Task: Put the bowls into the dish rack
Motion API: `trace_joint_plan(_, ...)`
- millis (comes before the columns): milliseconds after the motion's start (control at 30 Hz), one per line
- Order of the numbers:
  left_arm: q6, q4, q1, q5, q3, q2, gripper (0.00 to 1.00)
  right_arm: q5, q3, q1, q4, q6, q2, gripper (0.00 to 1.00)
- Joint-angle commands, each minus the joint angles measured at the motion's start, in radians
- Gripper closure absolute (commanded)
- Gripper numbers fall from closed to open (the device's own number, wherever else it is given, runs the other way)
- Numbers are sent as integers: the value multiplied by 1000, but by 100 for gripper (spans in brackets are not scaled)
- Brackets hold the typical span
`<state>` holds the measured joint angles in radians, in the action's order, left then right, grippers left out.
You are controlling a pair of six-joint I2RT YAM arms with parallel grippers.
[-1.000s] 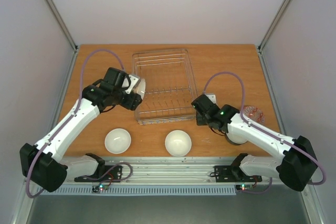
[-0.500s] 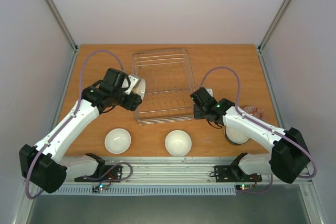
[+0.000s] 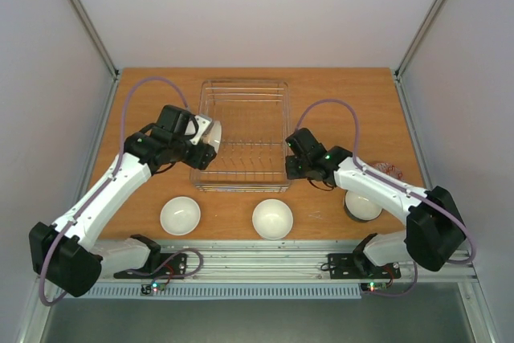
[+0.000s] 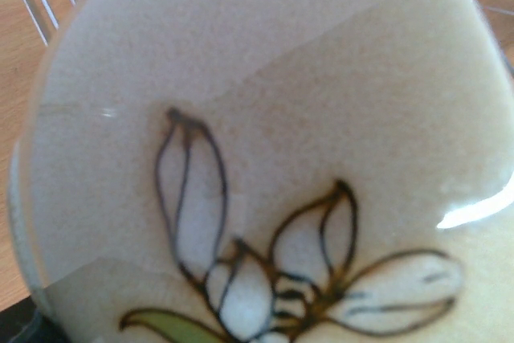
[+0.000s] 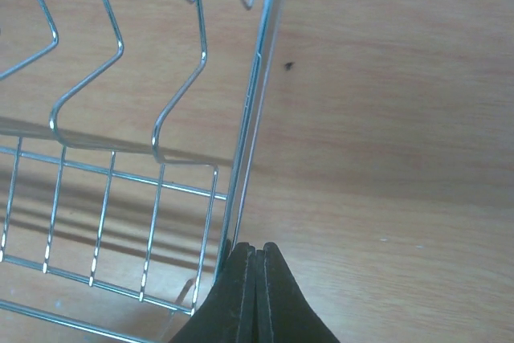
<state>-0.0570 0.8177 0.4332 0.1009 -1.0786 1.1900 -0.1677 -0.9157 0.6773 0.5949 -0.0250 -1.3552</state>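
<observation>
- Grasping sprig bowl [image 3: 210, 129] in left gripper [image 3: 202, 149] jaws; could clip dish rack [image 3: 245, 83] wall.
- Pressing clenched right gripper [image 5: 255, 255] jaws against rack; could shove it.

dish rack [image 3: 241, 83] open above, bowls [image 3: 272, 218] in front

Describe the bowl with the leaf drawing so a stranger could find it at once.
Find the wire dish rack in the middle of the table. At its left wall the left gripper holds a bowl off the table. Unlike the two plain white bowls near the front edge, it carries a brown-outlined leaf sprig.
</observation>
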Motion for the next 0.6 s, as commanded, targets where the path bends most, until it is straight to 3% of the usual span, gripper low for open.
trace_joint_plan(0, -12, -97, -7, 2, -8, -25, 100, 172, -24, 1, -93, 43, -49, 99)
trace_joint_plan(267, -15, -81, -8, -44, -25, 3, 100, 264, -42, 27, -165, 41, -137, 99)
trace_joint_plan(567, -77, -25, -8, -348, -87, 83, 100, 240, -28, 27, -172, 40, -121, 99)
